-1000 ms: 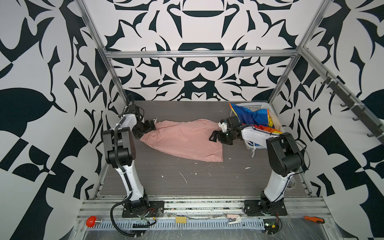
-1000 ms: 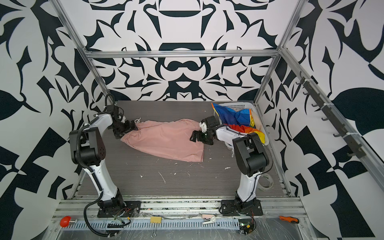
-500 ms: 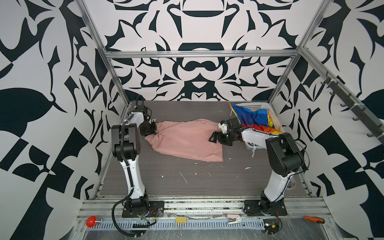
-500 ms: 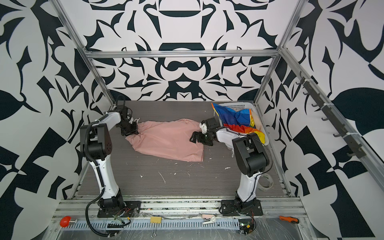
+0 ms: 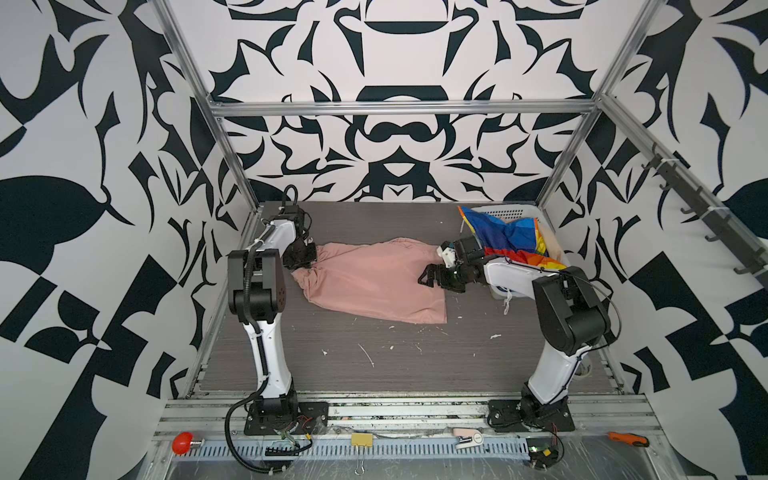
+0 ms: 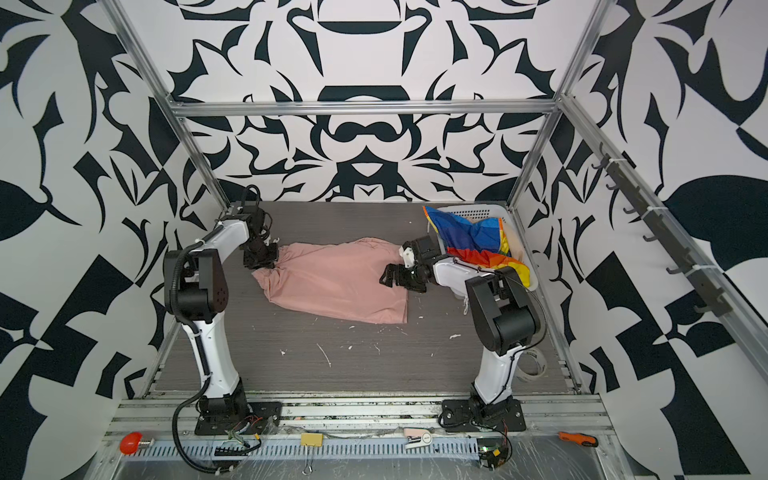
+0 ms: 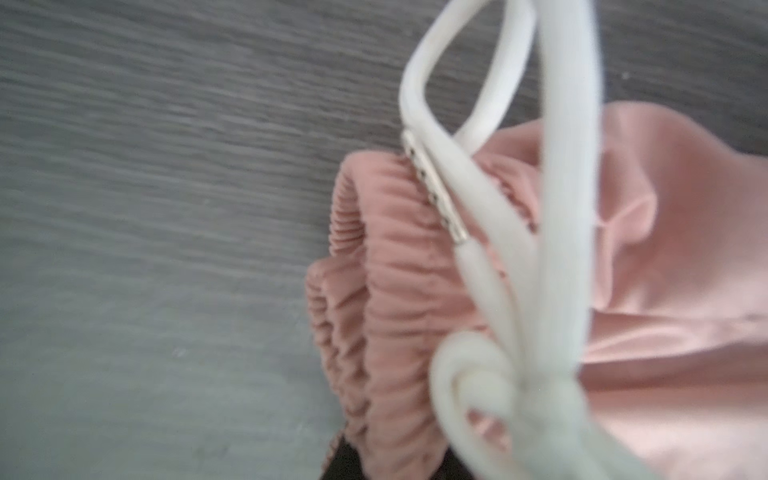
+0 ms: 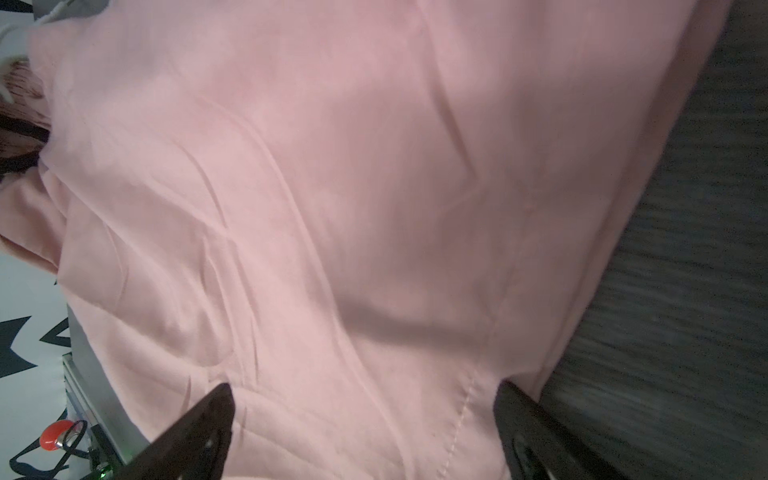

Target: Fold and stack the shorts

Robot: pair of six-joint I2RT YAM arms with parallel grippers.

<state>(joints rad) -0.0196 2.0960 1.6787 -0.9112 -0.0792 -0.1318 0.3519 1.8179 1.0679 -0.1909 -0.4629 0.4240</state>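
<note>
Where left gripper [image 5: 308, 262] pinches, shorts [image 5: 374, 286] bunch.

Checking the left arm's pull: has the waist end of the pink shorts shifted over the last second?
Yes. The waist end of the pink shorts, held by the left gripper, has slid slightly right, toward the white basket, which stays put.

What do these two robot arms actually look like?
The left arm and right arm match: smooth white tube segments joined by chunky black joints, with black cable running alongside. The left gripper and right gripper are black.
</note>
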